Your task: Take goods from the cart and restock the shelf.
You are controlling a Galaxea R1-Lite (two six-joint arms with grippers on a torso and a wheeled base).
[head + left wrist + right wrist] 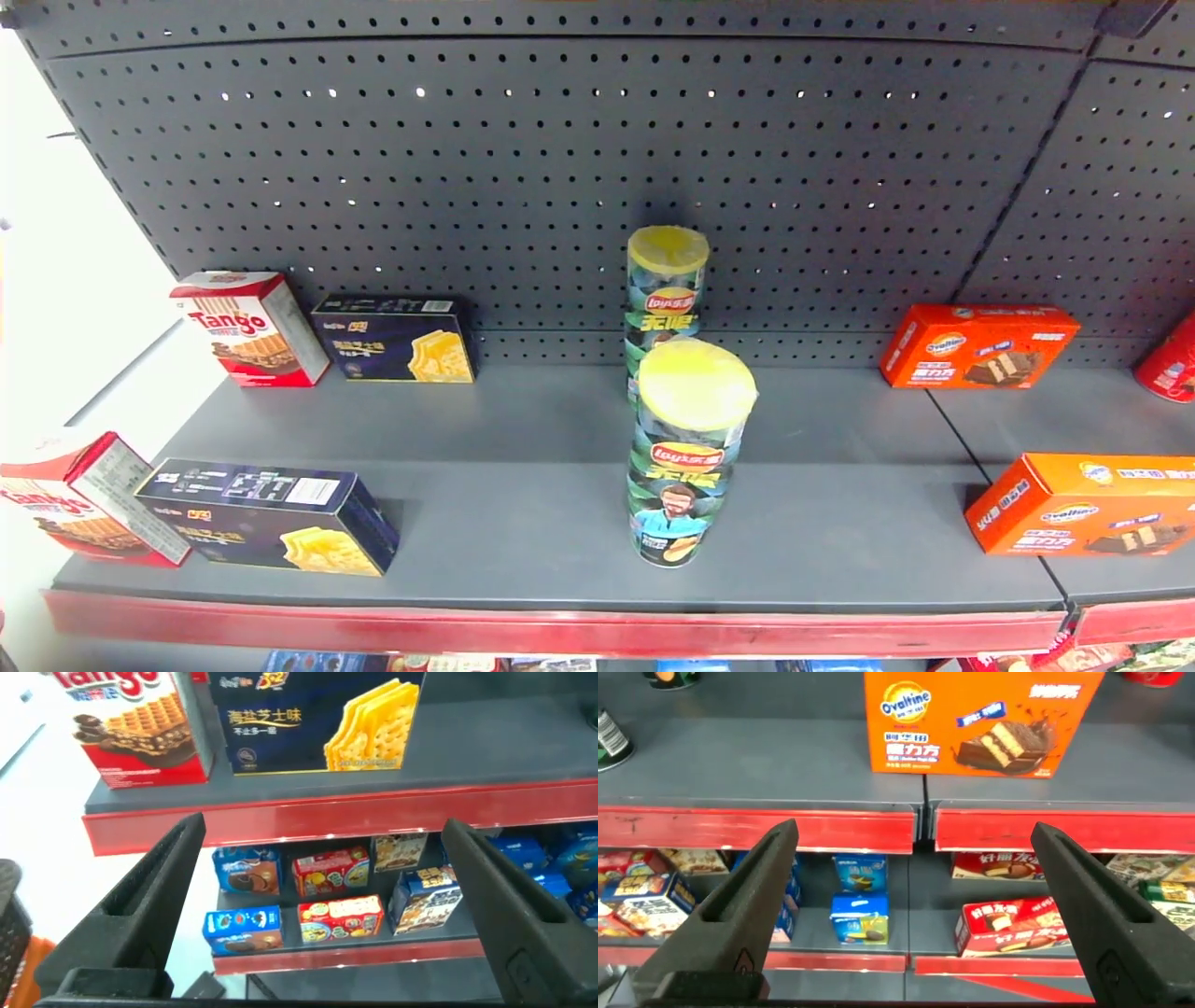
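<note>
Reads as between picks: left gripper [322, 826] and right gripper [913, 829] spread wide and empty, facing the red front edge of the shelf [523, 532], front chip can [689, 457] and rear chip can [666, 280] upright beyond and between them; next calls for returning to the cart for fresh stock.

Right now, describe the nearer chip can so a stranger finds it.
Find the grey shelf with the red front edge. Two yellow-lidded cans stand mid-shelf, the rear can behind. Yours is the front can, nearest the red edge.
</note>
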